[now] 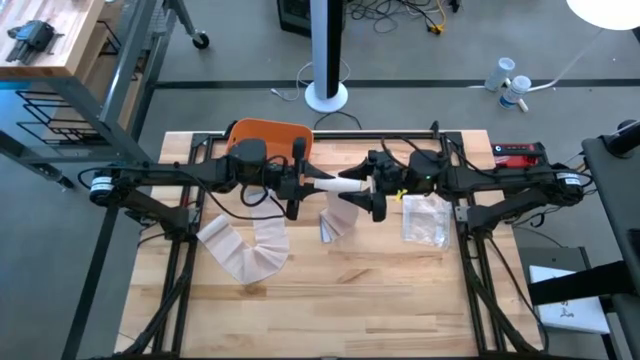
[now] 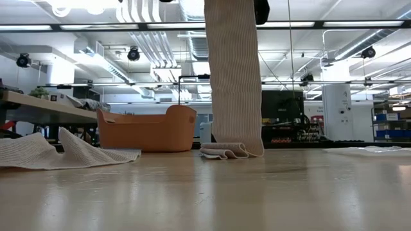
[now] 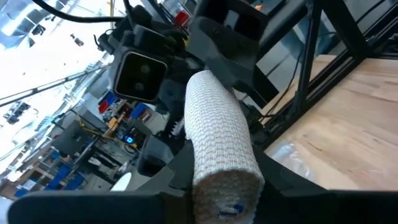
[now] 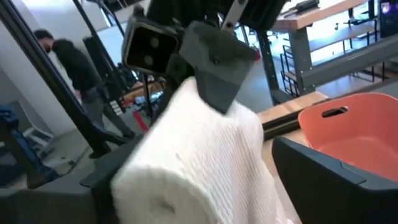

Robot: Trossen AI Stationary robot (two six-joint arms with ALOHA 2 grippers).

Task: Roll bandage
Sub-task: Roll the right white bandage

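A partly wound roll of white bandage is held in the air over the middle of the table, between my two grippers. My left gripper is shut on its left end and my right gripper is open around its right end. The unrolled strip hangs straight down from the roll, and its tail lies in a small folded heap on the table. A second bandage lies loose and wavy on the table's left half. My left gripper pinches the roll's left end between its two fingers, coming level from the table's left, with the fingers along the roll's axis. The roll is lifted clear and lies about level. My right gripper has its two fingers open around the roll's right end, coming level from the table's right, facing the other gripper. The strip hangs slack below the roll.
An orange basket stands at the table's far edge behind the grippers. A clear plastic bag lies right of the middle. The near half of the table is bare wood. A person stands in the room beyond.
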